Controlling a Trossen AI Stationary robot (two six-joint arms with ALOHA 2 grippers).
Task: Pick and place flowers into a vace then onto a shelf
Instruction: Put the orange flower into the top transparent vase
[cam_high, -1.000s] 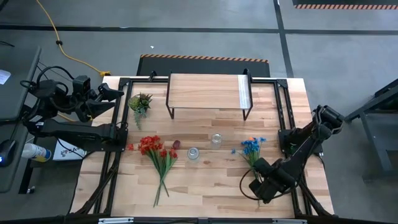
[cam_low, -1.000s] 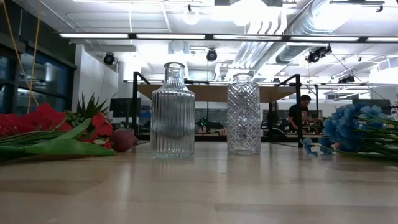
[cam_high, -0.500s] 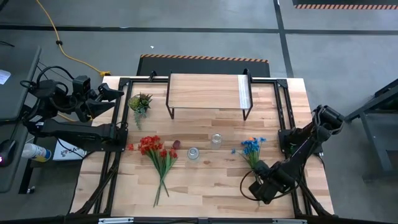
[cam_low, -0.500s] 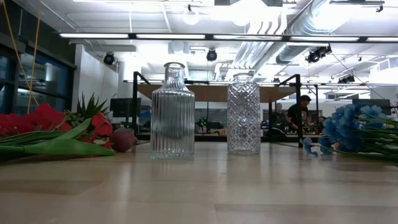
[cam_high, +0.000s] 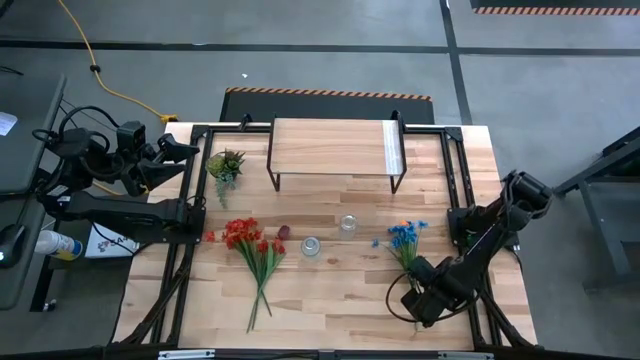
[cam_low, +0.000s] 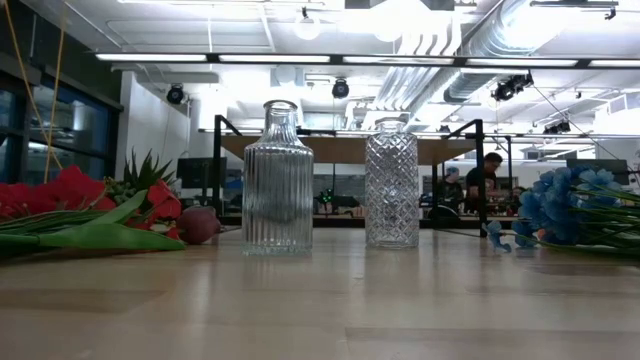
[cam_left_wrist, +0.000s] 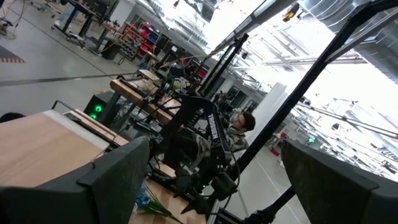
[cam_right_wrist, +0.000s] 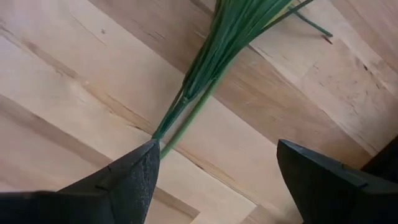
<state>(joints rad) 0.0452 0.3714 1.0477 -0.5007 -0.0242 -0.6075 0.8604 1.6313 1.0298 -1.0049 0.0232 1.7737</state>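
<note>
While the left pincer (cam_high: 168, 147) waits off the bench's (cam_high: 340, 290) far-left corner, fingers apart, the right pincer (cam_high: 414, 297) hangs low over the blue flowers' (cam_high: 404, 237) stems. Red flowers (cam_high: 243, 236) lie left of two vases (cam_high: 311, 246); the shelf (cam_high: 330, 148) stands behind.

Low down, both vases (cam_low: 278, 178) stand upright between red (cam_low: 70, 190) and blue blooms (cam_low: 565, 200).

At the right wrist, fingers (cam_right_wrist: 134, 177) stand apart, neither touching the green stems (cam_right_wrist: 214, 68).

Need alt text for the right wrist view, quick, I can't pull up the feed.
The right hand hangs open just above the wooden table, its two dark fingers either side of the lower end of a bunch of green flower stems. The stems lie flat, closest to one finger; no blooms show here.
</note>
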